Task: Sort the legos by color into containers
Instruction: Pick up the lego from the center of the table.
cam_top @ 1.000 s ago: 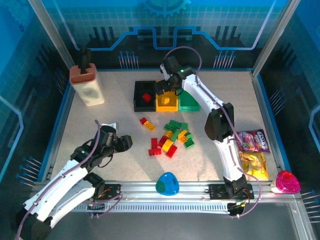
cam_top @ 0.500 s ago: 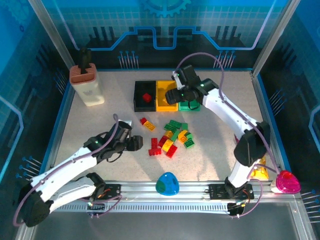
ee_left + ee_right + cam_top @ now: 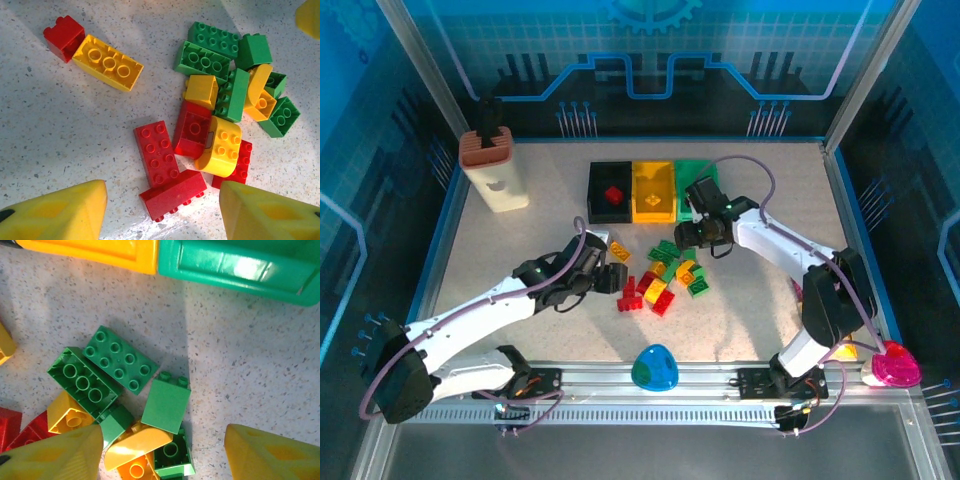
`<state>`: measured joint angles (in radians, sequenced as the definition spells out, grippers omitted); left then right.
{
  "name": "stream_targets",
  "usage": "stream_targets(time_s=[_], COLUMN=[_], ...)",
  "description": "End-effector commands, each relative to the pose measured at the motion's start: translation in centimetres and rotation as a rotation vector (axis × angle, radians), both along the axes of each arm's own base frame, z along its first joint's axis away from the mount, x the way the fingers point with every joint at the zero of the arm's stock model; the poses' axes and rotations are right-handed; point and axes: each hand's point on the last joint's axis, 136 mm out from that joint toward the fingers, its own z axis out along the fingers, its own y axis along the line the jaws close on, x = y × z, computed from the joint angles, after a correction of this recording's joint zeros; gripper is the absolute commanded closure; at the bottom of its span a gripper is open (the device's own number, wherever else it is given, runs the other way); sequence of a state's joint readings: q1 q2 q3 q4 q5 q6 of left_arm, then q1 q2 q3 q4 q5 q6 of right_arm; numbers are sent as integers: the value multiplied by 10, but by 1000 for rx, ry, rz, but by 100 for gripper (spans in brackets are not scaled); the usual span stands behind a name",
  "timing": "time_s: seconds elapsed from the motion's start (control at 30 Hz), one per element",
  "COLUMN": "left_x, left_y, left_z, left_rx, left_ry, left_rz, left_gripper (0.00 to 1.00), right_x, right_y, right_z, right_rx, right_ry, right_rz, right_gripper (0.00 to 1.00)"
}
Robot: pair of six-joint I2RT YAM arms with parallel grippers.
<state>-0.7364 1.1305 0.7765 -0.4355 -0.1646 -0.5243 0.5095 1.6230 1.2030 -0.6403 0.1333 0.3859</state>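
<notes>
Red, yellow and green legos point(image 3: 665, 275) lie heaped at mid-table. Behind them stand the black bin point(image 3: 611, 205) with one red brick in it, the yellow bin point(image 3: 654, 190) and the green bin point(image 3: 688, 176). My left gripper point(image 3: 615, 278) is open at the pile's left edge; in its wrist view a red brick on its side point(image 3: 172, 194) lies between the yellow fingers point(image 3: 60, 212). My right gripper point(image 3: 692, 235) hangs open over the pile's far side. Its wrist view has green bricks point(image 3: 166, 405) between the fingers point(image 3: 270, 455), with the green bin's wall point(image 3: 235, 262) above.
A red and a yellow brick point(image 3: 107, 62) lie apart, left of the pile. A beige block with a brown top point(image 3: 492, 170) stands at the back left. A blue-green egg point(image 3: 654, 368) sits at the near edge, a pink bowl point(image 3: 895, 363) at the near right.
My left gripper has travelled right, up to the red bricks. My right gripper has come back from over the bins and down to the green bricks.
</notes>
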Motion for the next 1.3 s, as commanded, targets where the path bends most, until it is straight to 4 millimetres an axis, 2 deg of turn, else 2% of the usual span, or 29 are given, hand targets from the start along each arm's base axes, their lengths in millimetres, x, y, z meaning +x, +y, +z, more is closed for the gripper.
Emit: stream_targets(time_s=[0.0, 0.33, 0.57, 0.83, 0.97, 1.13, 1.27], left_x=[4, -4, -5, -3, -3, -3, -2], left_y=[-2, 9, 12, 13, 13, 15, 15], left_z=[9, -1, -5, -6, -7, -8, -5], left_rx=[-4, 9, 17, 28, 28, 34, 33], left_ry=[-32, -26, -24, -28, -26, -26, -36], left_rz=[1, 28, 37, 42, 45, 51, 54], left_gripper=[38, 38, 38, 38, 38, 39, 39], right_x=[2, 7, 3, 0, -1, -2, 1], right_y=[4, 2, -4, -1, -2, -2, -3], right_z=[-13, -51, -65, -78, -79, -66, -48], right_rx=[37, -8, -36, -33, -40, -36, -33], right_ry=[26, 92, 115, 145, 146, 118, 86], right_rz=[-42, -89, -125, -122, -127, -124, -122], right_gripper=[37, 43, 47, 49, 57, 71, 72])
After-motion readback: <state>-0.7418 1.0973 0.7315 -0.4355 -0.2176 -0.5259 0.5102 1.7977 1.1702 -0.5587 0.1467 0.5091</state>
